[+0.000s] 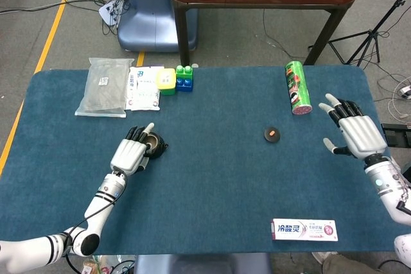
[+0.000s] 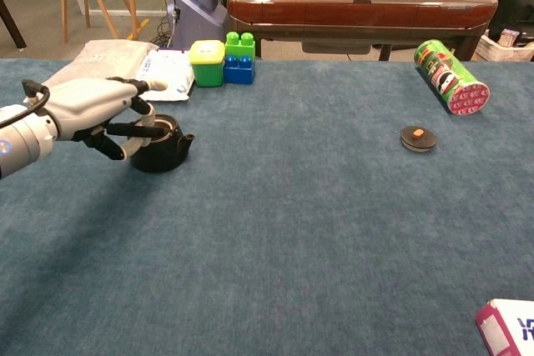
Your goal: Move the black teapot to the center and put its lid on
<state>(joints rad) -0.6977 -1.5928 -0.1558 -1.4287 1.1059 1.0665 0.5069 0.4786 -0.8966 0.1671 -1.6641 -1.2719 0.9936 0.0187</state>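
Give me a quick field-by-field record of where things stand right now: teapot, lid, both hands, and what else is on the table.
teapot: small black teapot, lidless, left part of the blue table, spout pointing right
lid: round black lid with orange knob, lying apart on the right side
left hand: left hand at the teapot, fingers over its rim; firm grip cannot be confirmed
right hand: right hand open, fingers spread, at the right edge, holding nothing
clutter: green can on its side, toothpaste box, green and blue toy blocks, packets
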